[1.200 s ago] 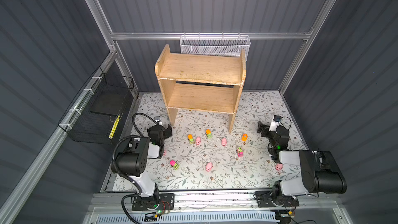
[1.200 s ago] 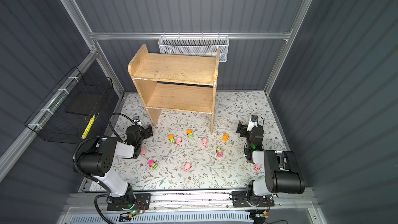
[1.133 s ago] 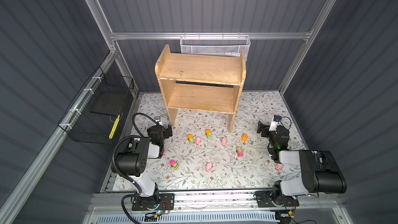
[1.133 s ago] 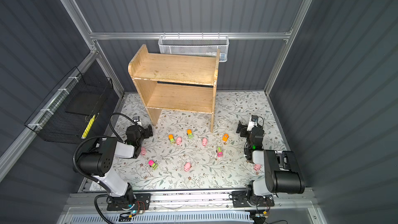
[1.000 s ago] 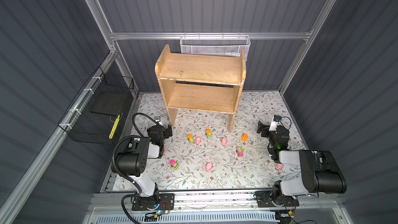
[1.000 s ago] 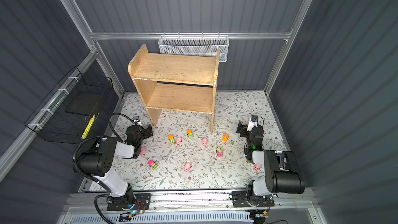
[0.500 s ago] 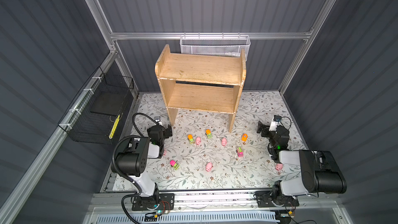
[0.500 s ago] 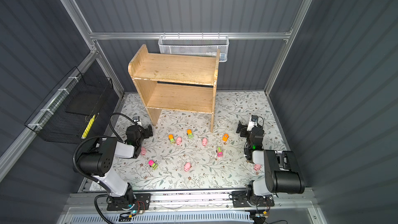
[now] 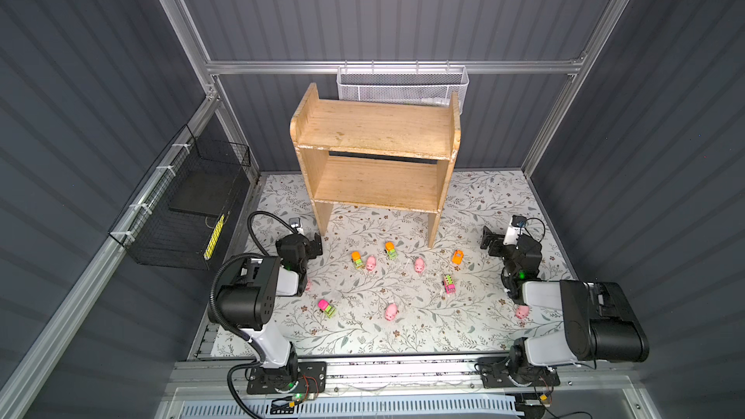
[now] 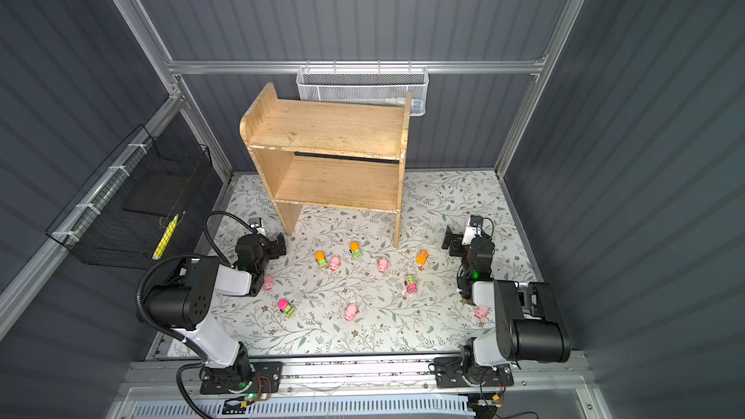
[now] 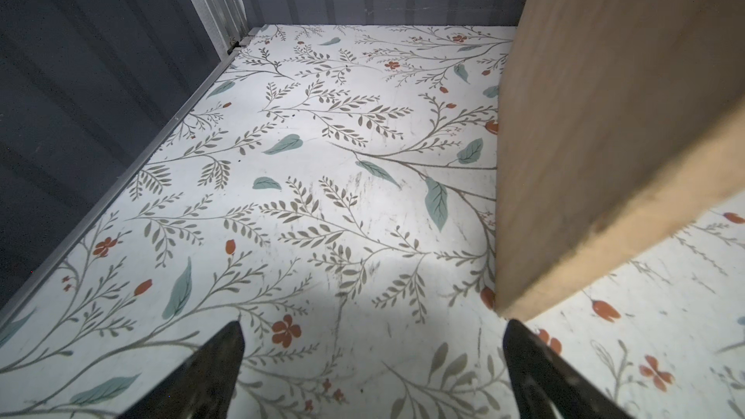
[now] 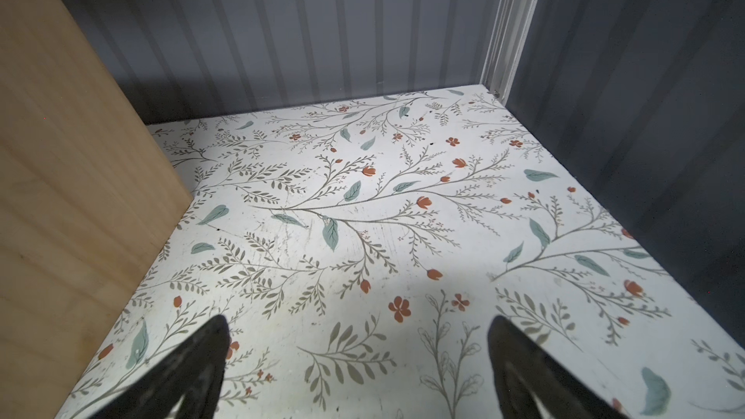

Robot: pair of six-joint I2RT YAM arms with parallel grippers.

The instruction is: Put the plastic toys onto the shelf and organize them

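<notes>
Five pigs [image 9: 391, 311], five vehicles [image 9: 356, 259] scattered before one shelf [image 9: 375, 183]; left claw [image 11: 374, 326], right claw [image 12: 358, 318] both spread apart

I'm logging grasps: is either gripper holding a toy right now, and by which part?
Nothing is held. The left gripper and right gripper are both open, with only mat between their jaws.

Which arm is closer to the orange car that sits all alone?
Right. The right end effector sits close on the orange car's right. The left end effector is far off, at the mat's left side.
</notes>
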